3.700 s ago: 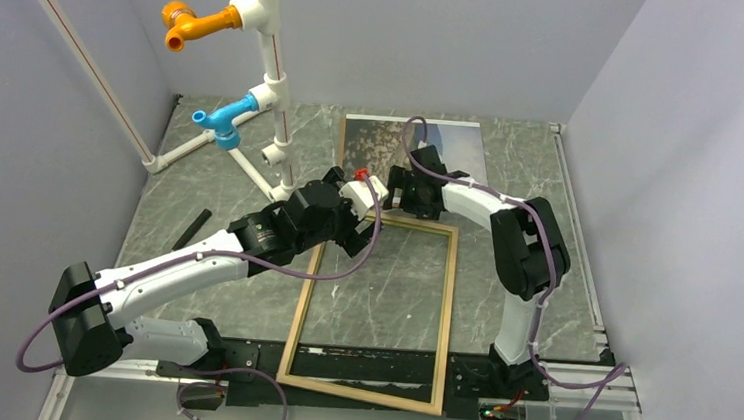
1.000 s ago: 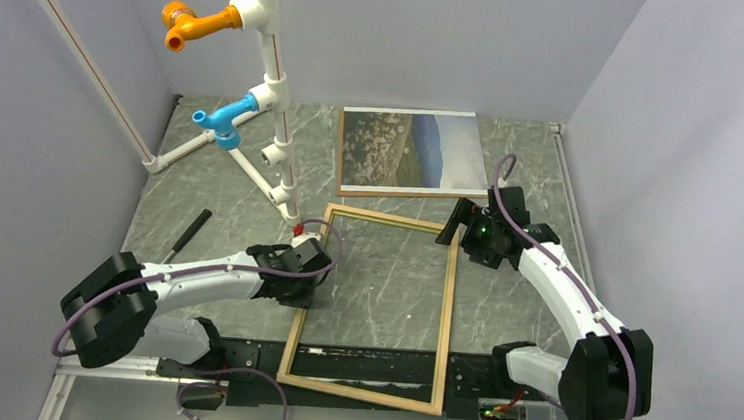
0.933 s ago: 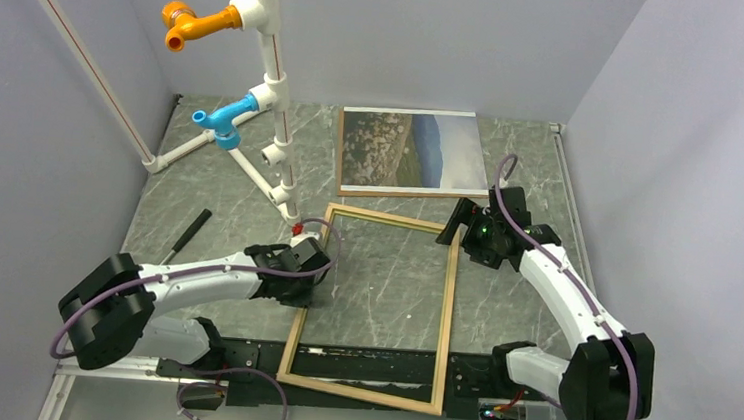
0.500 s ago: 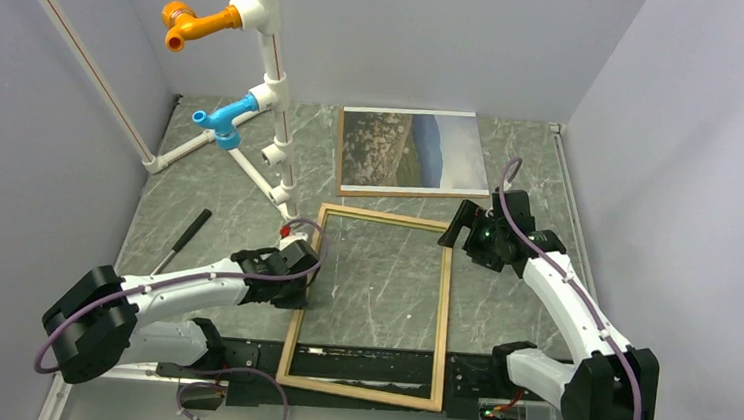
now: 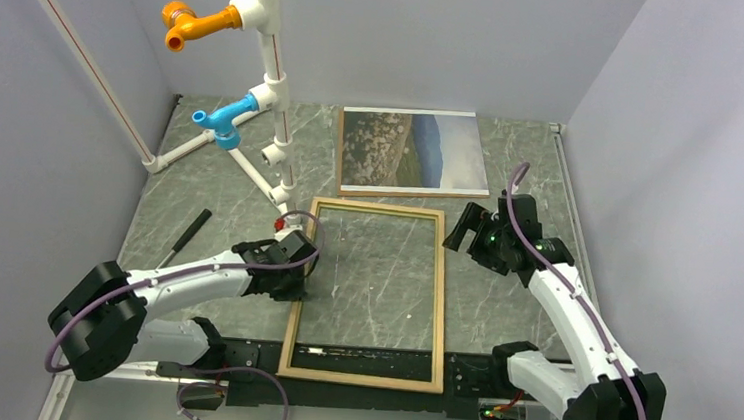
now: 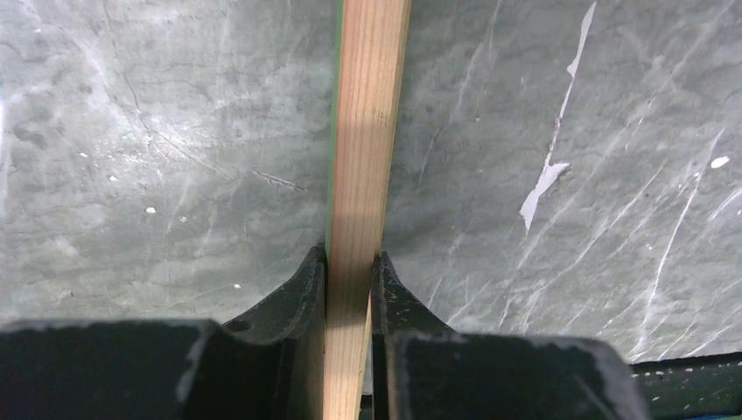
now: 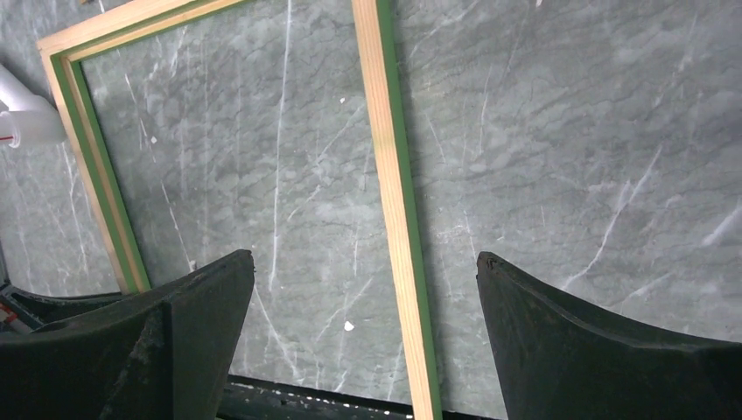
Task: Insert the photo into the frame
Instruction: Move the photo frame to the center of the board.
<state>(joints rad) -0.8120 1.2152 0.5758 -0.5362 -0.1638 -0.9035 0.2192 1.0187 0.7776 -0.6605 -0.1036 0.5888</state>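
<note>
The frame, pale wood with no pane, lies flat mid-table, its near end over the black base rail. My left gripper is shut on its left rail; in the left wrist view the wooden rail runs between the gripper and both fingers press it. The photo lies face up at the back, apart from the frame. My right gripper hangs open just right of the frame's far right corner; the right wrist view shows the gripper above a rail, holding nothing.
A white pipe stand with orange and blue fittings rises at the back left, its foot close to the frame's far left corner. A black stick-like tool lies at the left. Grey walls enclose the table on three sides.
The left gripper shut on the frame's left rail and drew it left, swinging the frame square to the table. The right arm drew back to the right, still open.
</note>
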